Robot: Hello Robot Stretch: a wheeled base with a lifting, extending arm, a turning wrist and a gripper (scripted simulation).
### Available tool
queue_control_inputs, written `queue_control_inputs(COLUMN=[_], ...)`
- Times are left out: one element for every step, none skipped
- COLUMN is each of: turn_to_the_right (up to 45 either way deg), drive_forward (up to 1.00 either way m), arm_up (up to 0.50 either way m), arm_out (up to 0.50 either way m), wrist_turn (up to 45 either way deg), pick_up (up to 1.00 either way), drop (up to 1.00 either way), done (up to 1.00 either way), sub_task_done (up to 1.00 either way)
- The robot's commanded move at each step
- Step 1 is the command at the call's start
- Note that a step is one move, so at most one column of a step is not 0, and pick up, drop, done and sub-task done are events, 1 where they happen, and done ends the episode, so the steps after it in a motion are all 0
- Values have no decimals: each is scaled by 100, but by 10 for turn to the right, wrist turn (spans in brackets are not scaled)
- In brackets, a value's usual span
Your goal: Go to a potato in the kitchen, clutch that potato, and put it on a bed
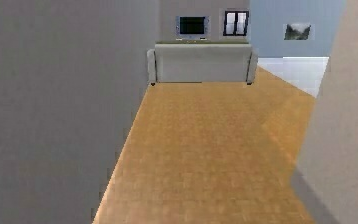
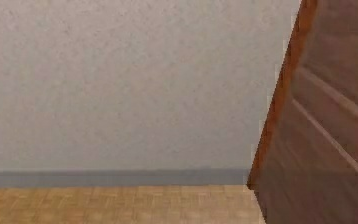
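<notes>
Wood floor (image 1: 207,150) up to pale sofa (image 1: 202,65), picture (image 1: 298,32) beyond, brown panel (image 2: 322,120) by grey wall (image 2: 117,80), gripper state untellable.

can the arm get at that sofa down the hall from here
Probably not. The sofa stands far ahead across the wooden floor, while the arm's side faces a grey wall and a brown wooden panel. The base would likely need to drive closer first.

Far ahead, at the end of the wooden floor (image 1: 207,150), I see a long, low, pale grey sofa (image 1: 202,65). It stands upright on short dark feet, its back toward me.
</notes>
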Motion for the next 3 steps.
queue_control_inputs(turn_to_the_right=[90,0,0], drive_forward=[0,100,60], arm_up=[0,0,0], arm_out=[0,0,0], wrist_turn=[0,0,0], pick_up=[0,0,0], drop=[0,0,0], done=[0,0,0], sub_task_done=[0,0,0])
